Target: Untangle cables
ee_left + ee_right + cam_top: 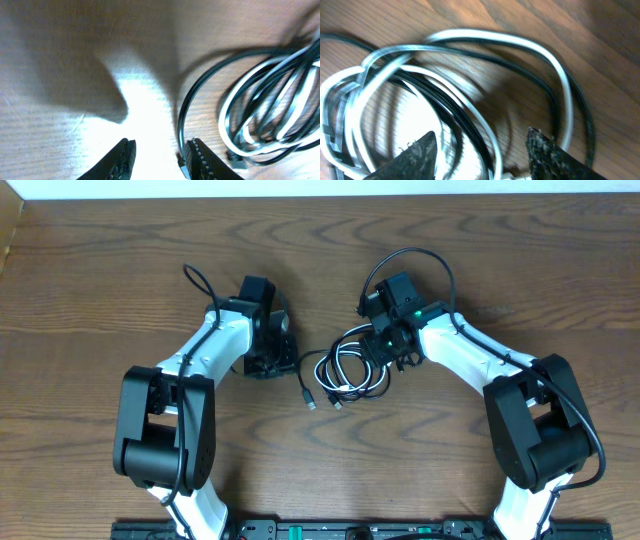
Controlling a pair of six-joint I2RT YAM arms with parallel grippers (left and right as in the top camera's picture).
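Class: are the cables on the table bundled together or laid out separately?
Bundled together: the cables lie as black and white loops overlapping in one coil, with only their short ends trailing out of it.

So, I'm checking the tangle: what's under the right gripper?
White and black cables loop on the wooden table beneath the right gripper, between its spread fingers. Overhead, it covers the bundle's right side.

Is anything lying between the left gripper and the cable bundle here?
Yes, a black cable end with a USB plug. It reaches from the bundle to the left gripper; the nearest black loop lies right beside its open jaws.
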